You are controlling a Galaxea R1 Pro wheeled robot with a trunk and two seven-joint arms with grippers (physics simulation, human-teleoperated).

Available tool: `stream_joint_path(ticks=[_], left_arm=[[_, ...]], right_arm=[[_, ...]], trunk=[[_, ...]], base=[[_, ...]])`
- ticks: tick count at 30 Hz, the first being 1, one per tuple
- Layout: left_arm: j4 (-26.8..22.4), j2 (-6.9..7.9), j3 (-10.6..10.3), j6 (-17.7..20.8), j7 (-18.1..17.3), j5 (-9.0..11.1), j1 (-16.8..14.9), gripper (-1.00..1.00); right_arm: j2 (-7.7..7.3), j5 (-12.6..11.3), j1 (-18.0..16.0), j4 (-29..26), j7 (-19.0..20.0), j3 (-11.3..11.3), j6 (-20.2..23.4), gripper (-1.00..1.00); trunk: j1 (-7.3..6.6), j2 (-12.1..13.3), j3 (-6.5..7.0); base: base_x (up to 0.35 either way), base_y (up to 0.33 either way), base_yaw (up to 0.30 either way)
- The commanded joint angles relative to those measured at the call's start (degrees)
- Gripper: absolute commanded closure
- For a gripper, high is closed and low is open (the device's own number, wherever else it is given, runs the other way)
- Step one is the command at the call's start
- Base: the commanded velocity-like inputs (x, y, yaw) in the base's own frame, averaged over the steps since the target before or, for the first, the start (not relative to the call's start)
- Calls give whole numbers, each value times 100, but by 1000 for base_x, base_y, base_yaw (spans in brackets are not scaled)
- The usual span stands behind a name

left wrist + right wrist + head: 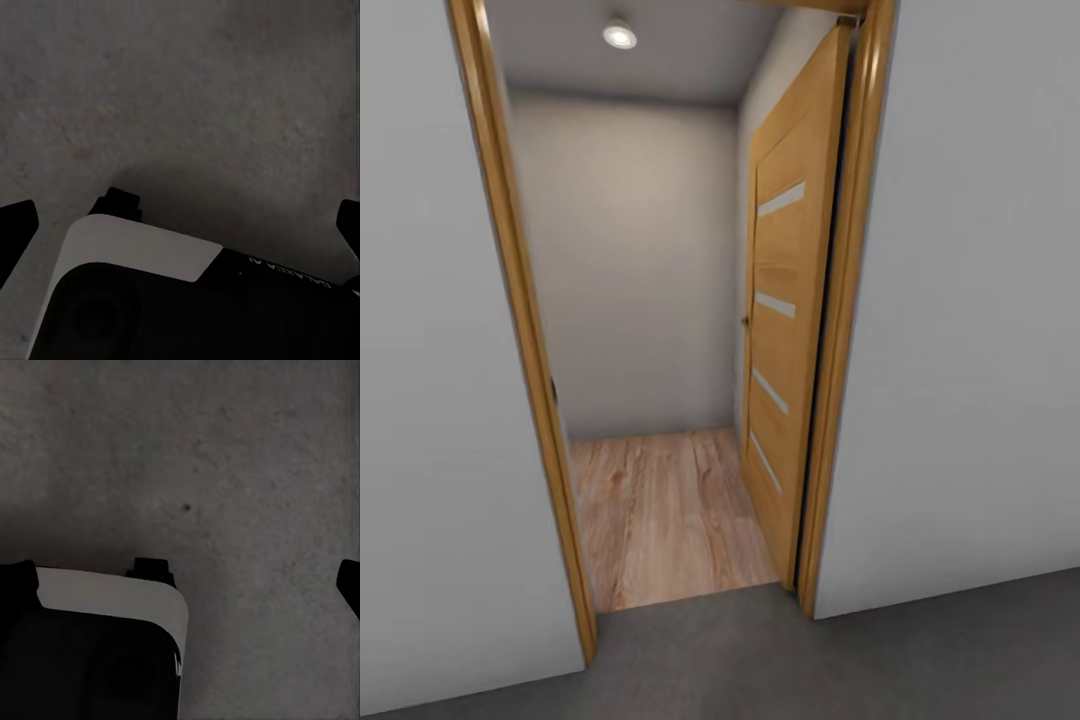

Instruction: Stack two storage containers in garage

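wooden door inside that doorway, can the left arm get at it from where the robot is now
Probably not yet. The wooden door stands swung open past the door frame, along the right side of the wood plank floor, while the left gripper hangs open over grey concrete floor. The robot would likely need to drive closer.

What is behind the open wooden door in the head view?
Behind the open door is a small room: light wood plank floor, plain grey back wall and one ceiling light. The door leaf and the doorframe cover the room's sides.
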Motion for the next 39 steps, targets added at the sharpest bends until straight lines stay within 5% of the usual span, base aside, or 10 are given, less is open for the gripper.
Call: stream_joint_path(ticks=[1,11,39], left_arm=[[-1,-1,-38,17,15,45,-4,-100],[-1,-1,-38,16,15,45,-4,-100],[-1,5,-38,16,15,45,-4,-100]], right_arm=[[2,-1,-8,18,-17,42,-31,-100],[50,-7,-8,18,-15,35,-22,-100],[34,-9,-8,18,-19,33,-35,-100]], trunk=[[3,-4,-7],[3,-4,-7],[3,-4,-7]], base=[[310,-137,0],[310,-137,15],[316,-44,215]])
